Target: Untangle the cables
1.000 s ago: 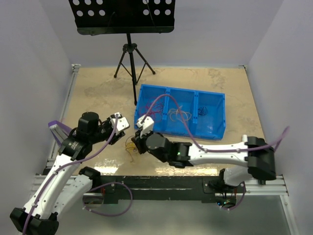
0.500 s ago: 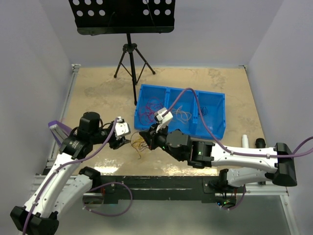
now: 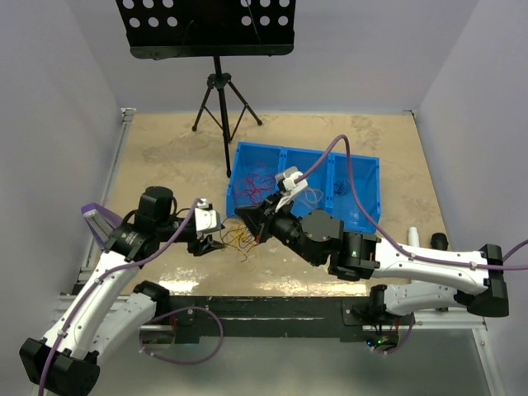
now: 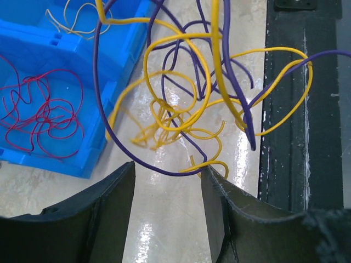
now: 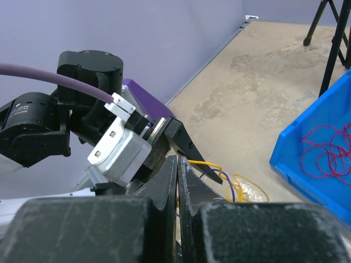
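I see open tan tabletop (image 3: 165, 157) across the upper left of the frame, black tripod music stand (image 3: 219, 91) blocking upper middle, blue plastic three-compartment bin (image 3: 272, 149) walling centre right, left gripper (image 3: 217, 245) and right gripper (image 3: 245, 216) nearly tip to tip at lower centre, tangle of thin yellow and purple wires (image 3: 239, 241) filling the gap between them

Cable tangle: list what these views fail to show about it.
Right wrist: the right gripper is shut, and its own fingers hide any pinched strand.
Left wrist: the yellow and purple cables run off the top edge, so their ends are unseen.
Top external: the cables are too small to trace crossings.
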`<state>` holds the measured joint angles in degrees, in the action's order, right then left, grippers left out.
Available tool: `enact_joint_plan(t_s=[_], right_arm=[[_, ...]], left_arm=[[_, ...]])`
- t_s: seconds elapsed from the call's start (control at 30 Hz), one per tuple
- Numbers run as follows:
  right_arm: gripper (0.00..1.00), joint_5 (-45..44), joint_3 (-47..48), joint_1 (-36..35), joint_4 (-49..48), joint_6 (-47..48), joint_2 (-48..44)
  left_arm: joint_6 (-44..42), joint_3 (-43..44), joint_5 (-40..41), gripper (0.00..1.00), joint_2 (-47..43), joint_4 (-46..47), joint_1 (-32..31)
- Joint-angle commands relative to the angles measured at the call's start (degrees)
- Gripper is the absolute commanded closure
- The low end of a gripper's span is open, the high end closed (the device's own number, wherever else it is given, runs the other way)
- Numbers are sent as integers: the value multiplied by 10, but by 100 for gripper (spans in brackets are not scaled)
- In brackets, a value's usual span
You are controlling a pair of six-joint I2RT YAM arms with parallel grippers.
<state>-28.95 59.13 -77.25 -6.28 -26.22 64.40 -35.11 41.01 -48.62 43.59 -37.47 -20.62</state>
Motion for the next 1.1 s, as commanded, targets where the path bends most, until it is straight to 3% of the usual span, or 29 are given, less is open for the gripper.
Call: enact_joint_plan(t_s=[0.0,0.13,0.17,0.23,0.33,0.47,0.53,0.6,0.83,1.07], right_arm=[[100,8,15,-2,-29,-10,-3],[100,12,17,-2,-34,-13,-5],[100,10,18,-2,-35,-13,-7],[100,7,17,-2,-38,-16,-11],[100,14,19,-2,-44,-16,-12],[100,24,25,-2,-50,-21,-12],[100,21,27,-3,-51,-21,-16],[100,16,32,-2,-45,-18,-21],[100,-29,70,-3,-8,16,-62],[100,-80,107,-2,35,39,-88]], left_arm=[[-7,29,-50,43,-2,6,3],[-20,33,-71,28,3,-12,3],[-23,34,-81,12,3,-19,3],[-29,34,-94,0,3,-26,3],[-10,28,-85,0,1,1,3],[-3,29,-111,27,9,7,3],[12,29,-111,66,9,21,3],[4,32,-101,88,8,15,3],[-40,25,-68,82,-8,-24,3],[-41,32,-59,85,-11,-29,3]])
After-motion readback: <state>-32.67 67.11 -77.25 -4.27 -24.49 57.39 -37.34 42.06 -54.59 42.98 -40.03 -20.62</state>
